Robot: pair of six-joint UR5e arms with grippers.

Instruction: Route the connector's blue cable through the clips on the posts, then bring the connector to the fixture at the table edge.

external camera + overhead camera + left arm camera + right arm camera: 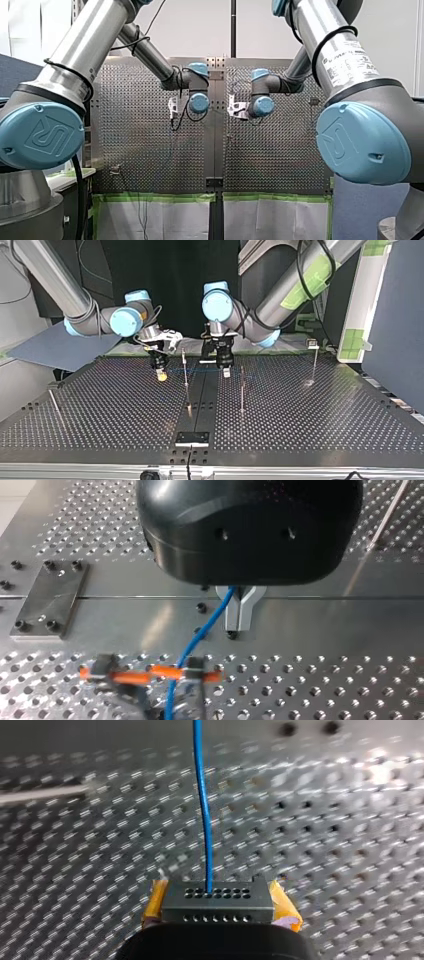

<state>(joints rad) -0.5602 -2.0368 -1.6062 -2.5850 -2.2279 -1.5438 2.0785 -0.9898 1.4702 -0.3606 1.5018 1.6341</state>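
Note:
In the right wrist view a black connector (217, 896) sits between the yellow pads of my right gripper (220, 914), which is shut on it. Its blue cable (202, 810) runs straight ahead. In the left wrist view the metal fingers of my left gripper (239, 625) are shut on the blue cable (200, 637), which drops toward my right gripper (150, 672). In the top view the cable (197, 371) spans level from my right gripper (161, 374) to my left gripper (226, 371), crossing a thin post (185, 367). Whether it sits in that post's clip is unclear.
More posts stand on the perforated table: one (242, 390) just in front of my left gripper, one (315, 362) at the top view's right, a leaning one (54, 402) at its left. The fixture plate (192, 438) lies at the near table edge, in the middle.

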